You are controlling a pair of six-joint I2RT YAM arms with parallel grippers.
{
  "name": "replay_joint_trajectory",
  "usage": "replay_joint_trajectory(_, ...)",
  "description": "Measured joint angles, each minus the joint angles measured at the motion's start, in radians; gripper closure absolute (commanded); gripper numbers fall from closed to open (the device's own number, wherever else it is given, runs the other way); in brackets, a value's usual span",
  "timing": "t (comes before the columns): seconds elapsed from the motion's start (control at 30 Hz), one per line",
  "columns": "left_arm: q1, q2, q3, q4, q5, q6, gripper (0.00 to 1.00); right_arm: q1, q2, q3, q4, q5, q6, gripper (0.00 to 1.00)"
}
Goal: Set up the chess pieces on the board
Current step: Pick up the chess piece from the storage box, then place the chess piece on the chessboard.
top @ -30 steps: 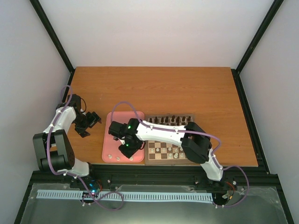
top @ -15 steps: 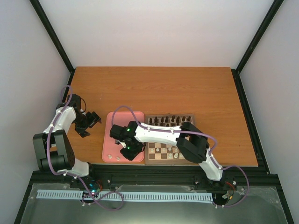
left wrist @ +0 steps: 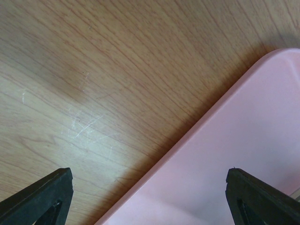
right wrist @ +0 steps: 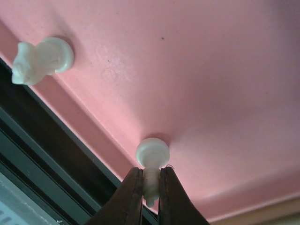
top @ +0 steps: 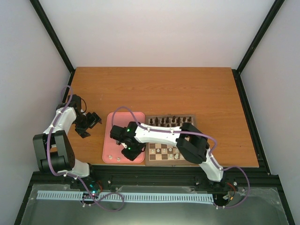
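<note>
My right jaws have just gone from standing apart over the pink tray (right wrist: 211,70) to closing on a white pawn (right wrist: 152,157). In the overhead view that arm has also sunk and slid toward the tray's near edge over the last second. The right wrist view shows both fingers pinching the pawn's thin stem just above its round base. The base still looks seated on the tray floor, close to the near rim.

So the grasp is made but the lift has not begun. As I judge it, the next step is to raise the pawn straight up and carry it right, to the chessboard (top: 148,161), which lies just beside the tray on the counter (top: 154,89).

Another white piece (right wrist: 43,58), knight-like in outline, stands on the tray to the side, apart from my fingers. From above, the dark pieces (top: 171,121) line the board's far side, and a few white ones already stand on its near squares.

My left jaws hang wide open over the bare counter left of the tray, holding nothing.
</note>
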Motion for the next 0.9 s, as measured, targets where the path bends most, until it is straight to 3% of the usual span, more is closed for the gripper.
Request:
replay_joint_trajectory(0.13, 0.0, 0.0, 0.0, 0.0, 0.0, 0.0, 0.0, -0.004, -0.05, -0.004, -0.019, 0.027, 0.021, 0.97)
replay_joint_trajectory(0.3, 0.0, 0.0, 0.0, 0.0, 0.0, 0.0, 0.0, -0.026, -0.226, -0.058, -0.047, 0.047, 0.076, 0.97)
replay_joint_trajectory(0.6, -0.003, 0.0, 0.0, 0.0, 0.001, 0.0, 0.0, -0.106, -0.532, -0.379, -0.095, 0.056, 0.167, 0.97)
replay_joint_trajectory(0.9, -0.003, 0.0, 0.0, 0.001, 0.001, 0.0, 0.0, -0.153, -0.592, -0.518, -0.063, 0.036, 0.2, 0.97)
